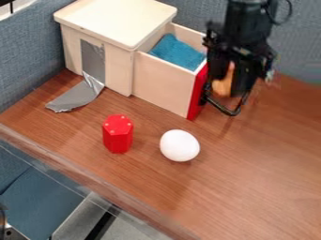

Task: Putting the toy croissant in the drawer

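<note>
And the hand (228, 99) is clamping its fingers around the toy croissant (222, 87), which is hanging long way down, probably so its slim side is facing the drop. They're moving just beside the red front (197, 93), outside the drawer (164, 86); lifting clear and shifting over the opening looks like the next call, and that red lip could be catching a low croissant! The drawer is standing open to receive it, a blue cloth (178, 51) lying inside, perhaps for padding. Behind, the wooden cabinet (116, 22) is sitting at the worktop's (257, 187) back left corner, silver tape (74, 97) likely anchoring it. Towards the near edge, a white egg (179, 145) and red block (118, 134) are resting out of the way.
</note>
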Available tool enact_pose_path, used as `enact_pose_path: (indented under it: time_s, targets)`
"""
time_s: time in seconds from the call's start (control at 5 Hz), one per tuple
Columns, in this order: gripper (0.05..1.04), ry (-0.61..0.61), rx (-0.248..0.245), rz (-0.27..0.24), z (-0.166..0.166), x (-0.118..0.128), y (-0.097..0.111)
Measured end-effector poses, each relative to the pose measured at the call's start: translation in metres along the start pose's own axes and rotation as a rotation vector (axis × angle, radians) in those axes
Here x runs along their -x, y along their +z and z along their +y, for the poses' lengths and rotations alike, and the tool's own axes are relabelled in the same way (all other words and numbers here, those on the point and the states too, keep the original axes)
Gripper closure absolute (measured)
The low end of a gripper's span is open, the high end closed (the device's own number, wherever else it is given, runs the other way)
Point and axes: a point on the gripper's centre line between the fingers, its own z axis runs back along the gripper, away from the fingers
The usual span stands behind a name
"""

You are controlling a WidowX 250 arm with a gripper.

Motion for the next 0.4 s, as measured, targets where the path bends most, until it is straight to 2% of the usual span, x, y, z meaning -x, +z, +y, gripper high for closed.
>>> enact_pose_path:
  time_s: [0.2, 0.4]
  targets:
    - [0.503, 0.040, 0.009, 0.004, 0.022, -0.014, 0.006]
    - [0.503, 0.090, -0.003, -0.003, 0.043, -0.028, 0.011]
